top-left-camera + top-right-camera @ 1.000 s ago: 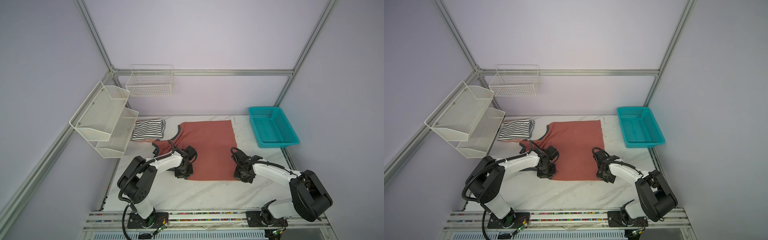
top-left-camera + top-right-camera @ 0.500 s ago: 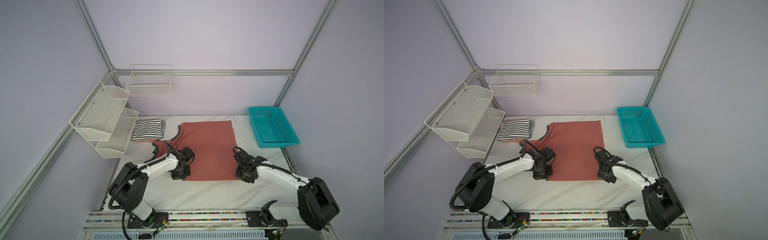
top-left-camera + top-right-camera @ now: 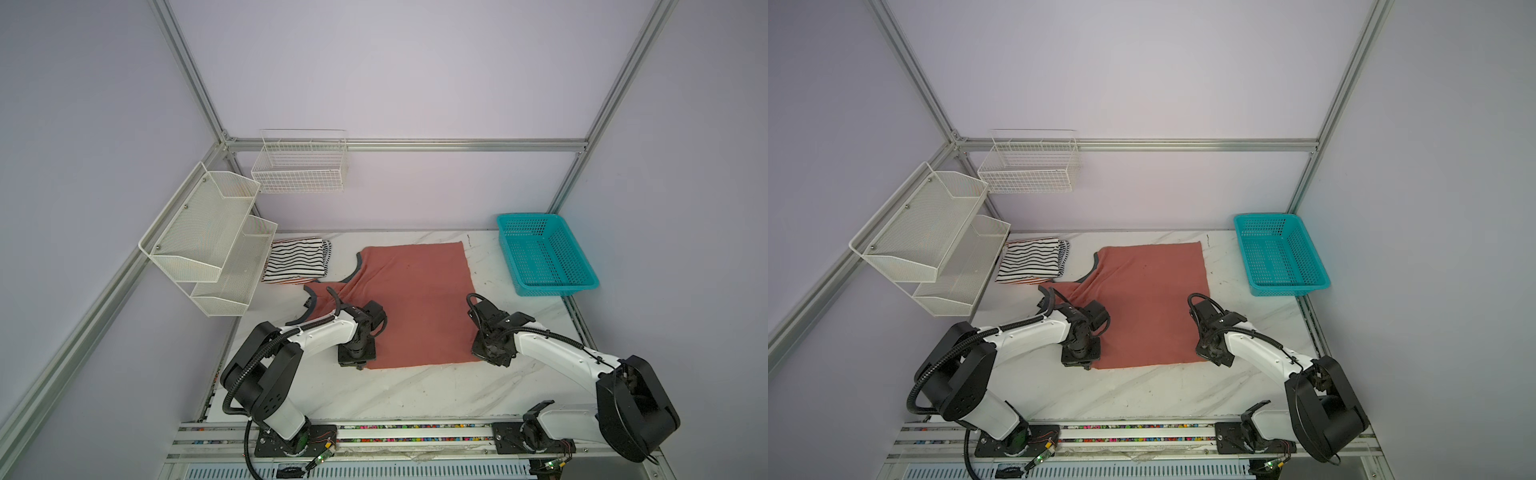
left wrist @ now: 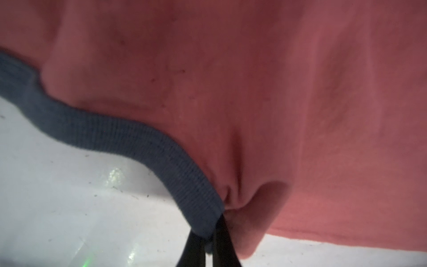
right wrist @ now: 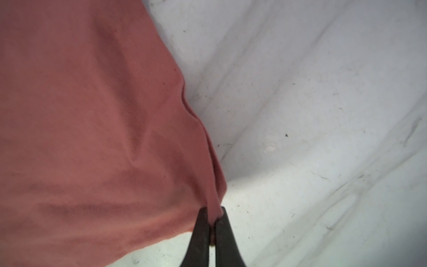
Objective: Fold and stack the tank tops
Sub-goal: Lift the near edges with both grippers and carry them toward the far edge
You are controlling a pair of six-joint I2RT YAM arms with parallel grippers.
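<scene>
Salmon top: both near corners are pinched. Left gripper is clamped on the end of the grey-blue trim, and the cloth puckers into the jaws. Right gripper is clamped on the hem corner, with a thin fold of fabric between the jaws.

Outward: the garment lies spread mid-table, straps to the left, hem to the right, strap end bunched. Striped top, folded, sits far left near the straps, below the wall shelf. Basket is far right, well apart from the cloth.

Handling, my read: a light, soft knit, limp. It should sag between two holds and stretch under pull. The ribbed trim is thicker and gives firmer purchase. Corners look like the sensible holds for folding it in half. The thin pinch at the hem could slip.

Writing: none legible. No emblem or label shows on the upper face.
</scene>
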